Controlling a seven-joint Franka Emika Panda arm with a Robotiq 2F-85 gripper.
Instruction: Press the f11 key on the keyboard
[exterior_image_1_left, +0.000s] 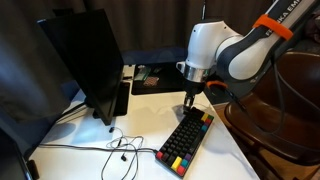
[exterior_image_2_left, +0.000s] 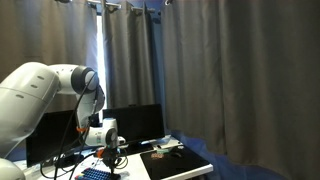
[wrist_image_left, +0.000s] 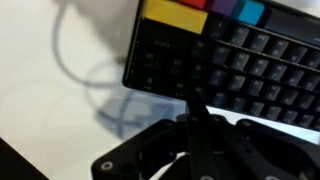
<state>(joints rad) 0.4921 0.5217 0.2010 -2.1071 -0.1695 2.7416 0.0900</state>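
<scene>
The black keyboard lies on the white table with red, yellow, green and blue keys at its near end. In the wrist view it fills the top right, with yellow, red and blue keys along the top edge. My gripper hangs just above the keyboard's far end. In the wrist view its fingers are pressed together into one narrow tip at the keyboard's edge; they hold nothing. In the exterior view from behind the arm, the gripper sits low over the keyboard.
A black monitor stands beside the keyboard, with a thin cable looping over the table. A dark tray with small items lies at the back. A brown chair stands next to the table edge.
</scene>
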